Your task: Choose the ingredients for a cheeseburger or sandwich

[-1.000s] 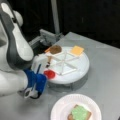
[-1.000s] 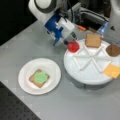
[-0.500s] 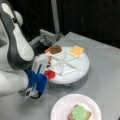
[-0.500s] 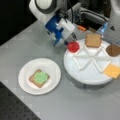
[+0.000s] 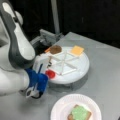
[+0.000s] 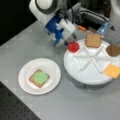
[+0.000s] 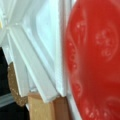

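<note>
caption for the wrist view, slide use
Close-up of red tomato disc beside the segmented tray's white dividers, bread square below.

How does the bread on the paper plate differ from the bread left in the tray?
The plate bread carries a green lettuce piece; the tray bread is bare. The plate bread lies on the flat paper plate, far from the gripper; the tray bread lies on the outer rim of the segmented tray. Both are tan-brown squares lying flat.
</note>
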Motion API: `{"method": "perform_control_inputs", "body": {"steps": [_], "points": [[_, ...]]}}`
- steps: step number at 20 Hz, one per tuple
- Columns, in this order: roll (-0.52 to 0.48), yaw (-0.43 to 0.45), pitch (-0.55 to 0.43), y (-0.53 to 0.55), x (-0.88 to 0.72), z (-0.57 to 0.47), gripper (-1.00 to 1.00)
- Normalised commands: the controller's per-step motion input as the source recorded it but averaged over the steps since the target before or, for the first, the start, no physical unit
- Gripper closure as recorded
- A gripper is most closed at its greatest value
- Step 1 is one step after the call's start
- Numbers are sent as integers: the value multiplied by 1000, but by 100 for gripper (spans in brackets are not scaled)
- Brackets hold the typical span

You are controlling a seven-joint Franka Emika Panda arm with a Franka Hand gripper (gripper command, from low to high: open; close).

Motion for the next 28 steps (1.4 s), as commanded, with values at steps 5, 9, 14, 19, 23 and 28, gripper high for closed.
{"method": "perform_control_inputs", "body": {"steps": [5,9,14,19,23,28], "points": [[-129,-228,-111,152,-277,121,100],[-122,-191,-115,149,-281,58,100],[-120,-192,-116,212,-283,18,100],[-133,-211,-134,288,-271,27,100],[-140,-224,-141,350,-261,46,100],[-142,-223,-117,380,-283,92,100]]}}
